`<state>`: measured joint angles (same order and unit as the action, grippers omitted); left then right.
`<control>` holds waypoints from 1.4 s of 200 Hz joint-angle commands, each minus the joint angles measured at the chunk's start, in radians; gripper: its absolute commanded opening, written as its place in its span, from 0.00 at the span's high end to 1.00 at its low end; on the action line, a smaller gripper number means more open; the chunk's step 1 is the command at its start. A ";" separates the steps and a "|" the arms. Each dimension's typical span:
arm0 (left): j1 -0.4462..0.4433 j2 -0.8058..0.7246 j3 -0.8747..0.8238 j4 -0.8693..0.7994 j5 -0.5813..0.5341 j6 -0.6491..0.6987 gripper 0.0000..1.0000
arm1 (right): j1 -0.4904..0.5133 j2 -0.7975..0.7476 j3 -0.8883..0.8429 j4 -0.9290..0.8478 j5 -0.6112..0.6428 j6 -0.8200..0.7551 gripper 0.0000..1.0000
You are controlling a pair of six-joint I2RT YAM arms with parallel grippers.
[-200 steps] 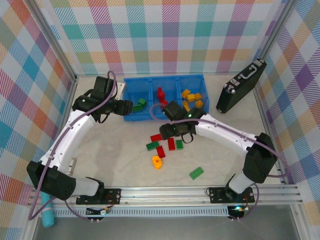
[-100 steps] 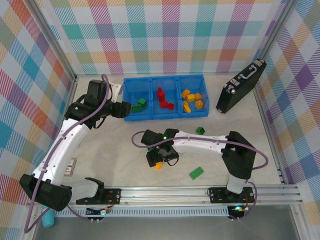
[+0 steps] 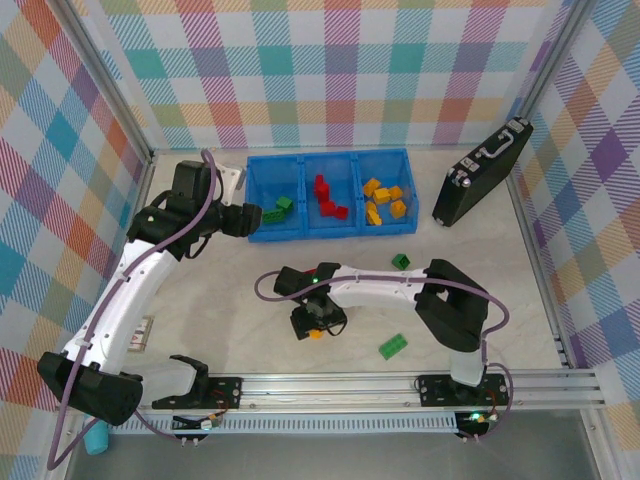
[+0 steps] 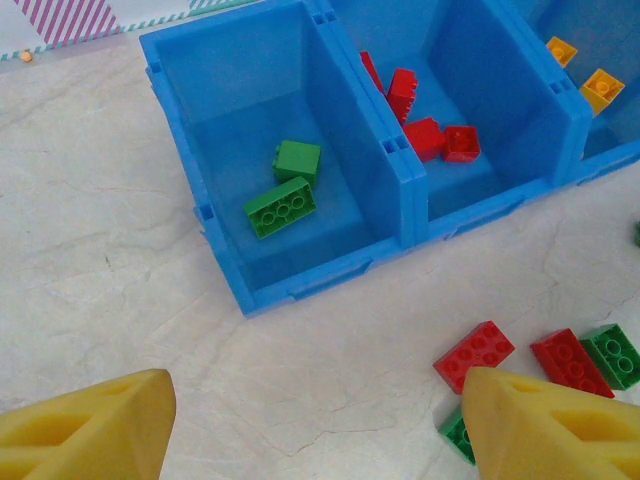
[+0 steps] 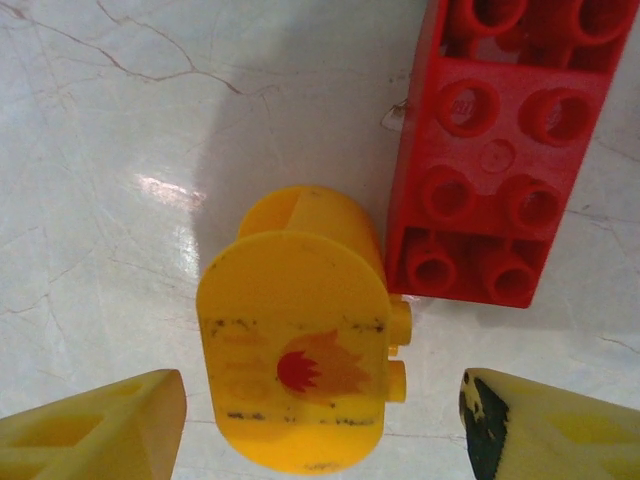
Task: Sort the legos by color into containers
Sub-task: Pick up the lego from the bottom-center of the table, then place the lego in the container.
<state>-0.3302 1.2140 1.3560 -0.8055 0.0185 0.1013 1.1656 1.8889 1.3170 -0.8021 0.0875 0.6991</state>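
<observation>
Moved down from over the table in front of the blue bin (image 3: 330,236) to straddle the yellow flame-printed lego (image 5: 295,340), right gripper (image 5: 320,420) and left gripper (image 4: 310,420) both released; grasp likely next.

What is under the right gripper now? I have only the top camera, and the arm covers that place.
Observer: A yellow rounded piece with a flame print sits inside the open right gripper, which does not touch it.
Operator: Is something near it that can disturb the grasp?
Observer: Yes, a red brick lies close beside it, on the side of the two studs. I cannot tell whether they touch.
Operator: And the left gripper, does it hold anything?
Observer: No. The left gripper is open, with nothing inside it.
</observation>
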 commanded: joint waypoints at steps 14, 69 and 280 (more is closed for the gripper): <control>0.008 -0.002 -0.006 0.018 0.006 0.001 0.24 | 0.005 0.028 0.025 -0.001 -0.019 -0.009 0.34; 0.008 0.015 -0.009 0.014 0.009 0.000 0.24 | 0.005 0.053 0.035 0.004 -0.021 -0.033 0.51; -0.049 -0.006 -0.226 -0.017 0.091 0.015 0.26 | -0.699 -0.444 0.094 -0.079 0.117 -0.532 0.63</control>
<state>-0.3641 1.2114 1.1328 -0.8104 0.1040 0.1200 0.5480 1.3865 1.3426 -0.9775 0.1913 0.3424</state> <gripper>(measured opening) 0.744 0.423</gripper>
